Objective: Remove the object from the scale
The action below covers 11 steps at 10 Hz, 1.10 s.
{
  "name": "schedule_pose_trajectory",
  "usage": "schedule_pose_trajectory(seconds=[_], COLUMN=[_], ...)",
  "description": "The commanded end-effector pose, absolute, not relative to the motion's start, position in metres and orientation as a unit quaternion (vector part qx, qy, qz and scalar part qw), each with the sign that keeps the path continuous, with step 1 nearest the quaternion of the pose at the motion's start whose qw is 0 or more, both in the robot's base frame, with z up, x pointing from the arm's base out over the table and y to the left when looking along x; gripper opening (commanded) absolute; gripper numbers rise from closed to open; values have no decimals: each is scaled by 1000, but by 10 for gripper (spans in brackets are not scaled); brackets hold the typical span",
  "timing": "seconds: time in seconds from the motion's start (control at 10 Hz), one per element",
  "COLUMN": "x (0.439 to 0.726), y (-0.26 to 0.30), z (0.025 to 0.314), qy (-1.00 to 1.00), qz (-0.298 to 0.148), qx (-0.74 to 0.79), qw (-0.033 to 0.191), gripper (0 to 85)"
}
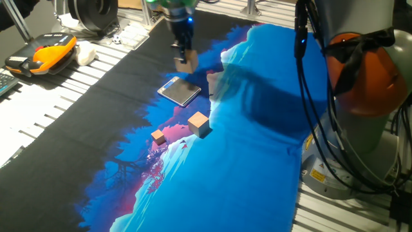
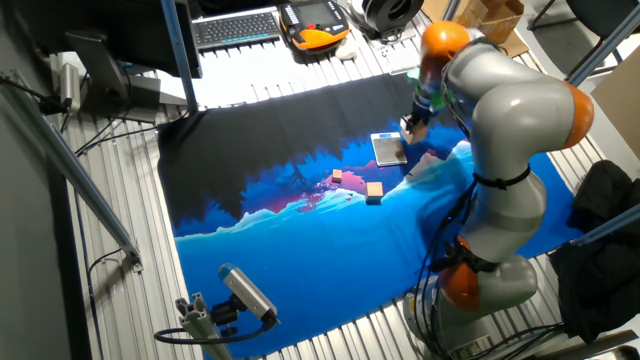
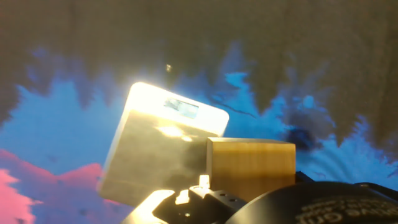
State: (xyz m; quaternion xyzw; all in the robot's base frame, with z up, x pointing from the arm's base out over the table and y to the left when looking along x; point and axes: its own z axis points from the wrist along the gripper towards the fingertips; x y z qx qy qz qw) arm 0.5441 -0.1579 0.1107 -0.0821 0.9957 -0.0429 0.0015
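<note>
My gripper (image 1: 185, 59) hangs above the black part of the cloth, just behind the scale, shut on the object (image 1: 187, 65), a light-tan wooden cube lifted off the surface. The scale (image 1: 179, 91) is a thin silvery square plate with nothing on it, lying flat below and in front of the cube. In the hand view the object (image 3: 250, 167) fills the lower middle, with the glaring scale (image 3: 158, 149) under it to the left. The other fixed view shows the gripper (image 2: 413, 124) beside the scale (image 2: 389, 149).
A second wooden cube (image 1: 199, 122) and a smaller orange-tan cube (image 1: 158, 136) sit on the blue-and-pink cloth in front of the scale. An orange-and-black handheld device (image 1: 44, 54) lies at the far left. The arm's base (image 1: 360, 84) and cables stand at the right.
</note>
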Motion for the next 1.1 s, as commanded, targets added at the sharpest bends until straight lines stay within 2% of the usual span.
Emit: schedule_pose_trajectory(seconds=[0.0, 0.5, 0.8, 0.9, 1.0], x=[540, 514, 513, 514, 513], y=[-163, -188, -190, -190, -191], z=[104, 94, 88, 86, 84], qy=[995, 994, 995, 996, 996], qz=[-46, -44, -39, -37, -39], qx=[-86, -96, -85, -80, -72], qw=[9, 20, 24, 24, 24], gripper=[0, 0, 0, 170, 170])
